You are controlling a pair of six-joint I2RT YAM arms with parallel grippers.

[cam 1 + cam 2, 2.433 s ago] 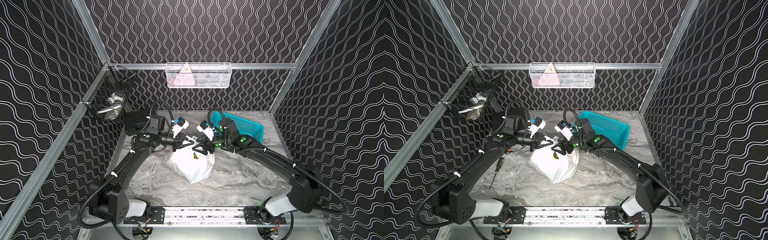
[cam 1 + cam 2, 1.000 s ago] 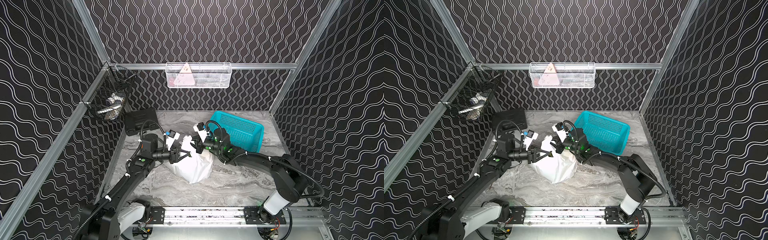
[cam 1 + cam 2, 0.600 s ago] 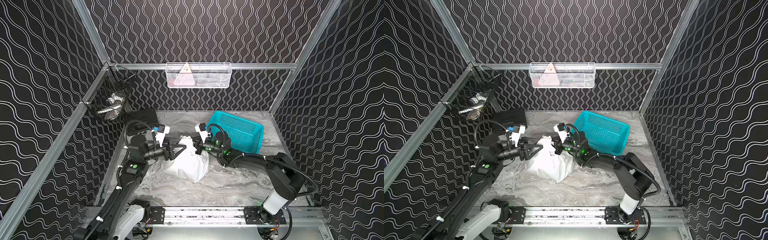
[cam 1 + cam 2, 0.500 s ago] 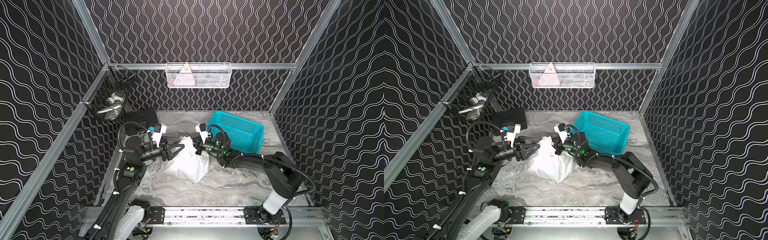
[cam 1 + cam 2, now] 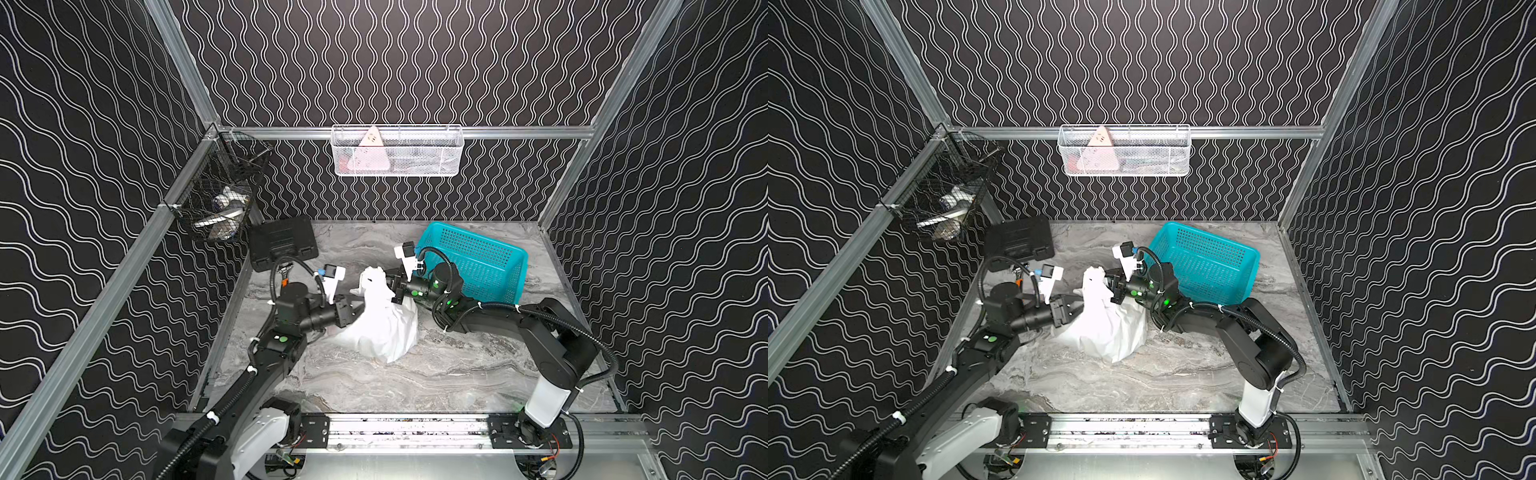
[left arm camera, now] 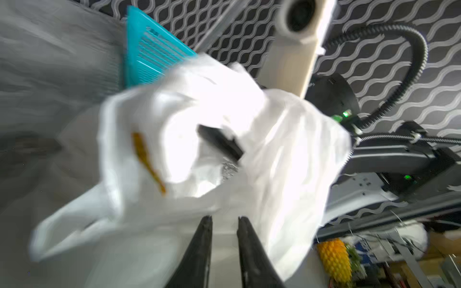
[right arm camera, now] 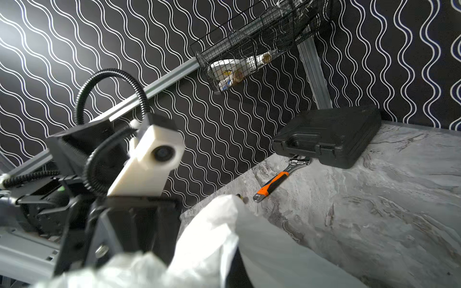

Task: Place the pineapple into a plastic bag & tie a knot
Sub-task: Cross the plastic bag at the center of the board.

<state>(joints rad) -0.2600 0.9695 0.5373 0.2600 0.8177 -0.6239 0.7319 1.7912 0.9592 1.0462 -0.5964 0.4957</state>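
White plastic bag (image 5: 382, 332) sits left of teal basket (image 5: 478, 257). R gripper (image 5: 390, 286) pinches its bunched top. L gripper (image 5: 357, 304) at bag's left side, jaws narrowly apart, grip unclear.

plastic bag (image 6: 274, 154) blurred, right end effector (image 5: 389, 286) tips buried

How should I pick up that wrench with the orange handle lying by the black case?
Grab the wrench by its orange handle, coming straight down from above. It lies flat on the table, so nothing can slip under it, and the handle is its long, straight part. Its metal head sits close by the black case, leaving little room there.
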